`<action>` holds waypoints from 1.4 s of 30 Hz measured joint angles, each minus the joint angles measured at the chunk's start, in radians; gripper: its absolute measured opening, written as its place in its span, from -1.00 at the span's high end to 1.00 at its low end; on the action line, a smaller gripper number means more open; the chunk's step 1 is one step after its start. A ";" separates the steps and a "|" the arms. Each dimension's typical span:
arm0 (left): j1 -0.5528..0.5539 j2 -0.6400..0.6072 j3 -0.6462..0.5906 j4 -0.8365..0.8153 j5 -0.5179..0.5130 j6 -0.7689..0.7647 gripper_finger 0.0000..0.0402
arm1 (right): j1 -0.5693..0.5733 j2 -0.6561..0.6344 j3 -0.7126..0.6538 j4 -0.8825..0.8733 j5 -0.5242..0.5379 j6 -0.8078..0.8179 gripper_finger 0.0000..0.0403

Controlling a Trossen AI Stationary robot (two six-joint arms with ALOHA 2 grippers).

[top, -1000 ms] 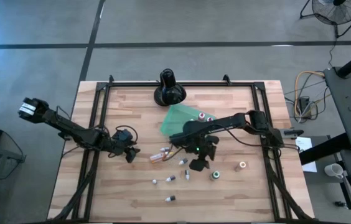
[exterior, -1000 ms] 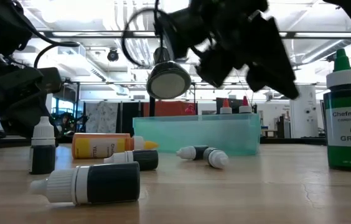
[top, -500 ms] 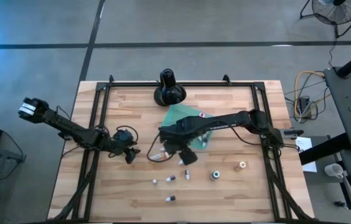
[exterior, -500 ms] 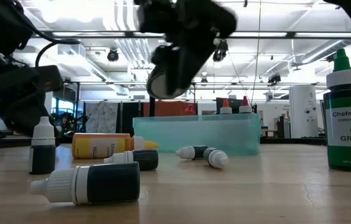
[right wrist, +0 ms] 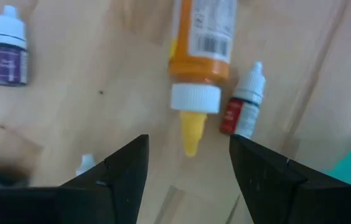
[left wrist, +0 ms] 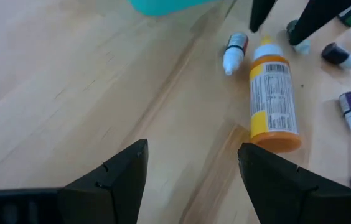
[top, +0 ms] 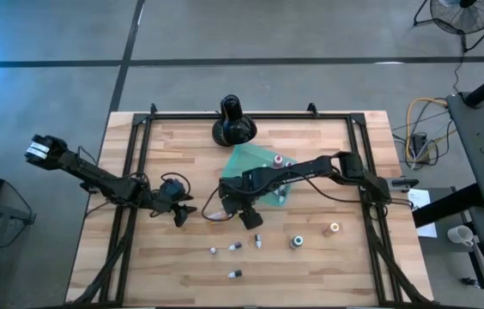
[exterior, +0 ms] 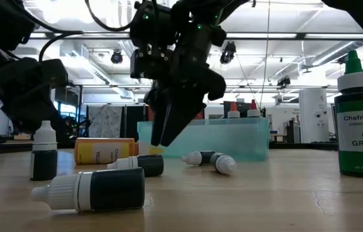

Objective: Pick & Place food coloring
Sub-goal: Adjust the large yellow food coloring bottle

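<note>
The food coloring lies scattered over the wooden table. An orange bottle (right wrist: pixel 201 37) lies on its side with its yellow nozzle (right wrist: pixel 191 135) toward my right gripper, and a small red bottle (right wrist: pixel 241 107) lies beside it. My right gripper (right wrist: pixel 188 169) hangs open just above the nozzle end, fingers pointing down on either side of it and touching nothing; the low view shows this gripper (exterior: pixel 162 132) too. My left gripper (left wrist: pixel 191 171) waits open at the table's left, facing the orange bottle (left wrist: pixel 274 102). Two small bottles (top: pixel 283 160) stand in the teal tray (top: pixel 251 163).
A black round-based stand (top: pixel 233 124) is at the far edge behind the tray. Small bottles (top: pixel 235 246) lie toward the near edge, with a purple one (right wrist: pixel 6 57) close by. A tall green bottle (exterior: pixel 360 122) stands upright at the near right.
My right gripper has swung toward the table's left and come down over the orange bottle's nozzle end. It has rolled about and tipped, so its fingers now point down. The bottles have stayed where they lay.
</note>
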 joint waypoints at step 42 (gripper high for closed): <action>-0.033 0.260 0.118 0.063 0.276 -0.267 -0.11 | 0.032 0.067 0.011 0.212 -0.003 -0.029 -0.06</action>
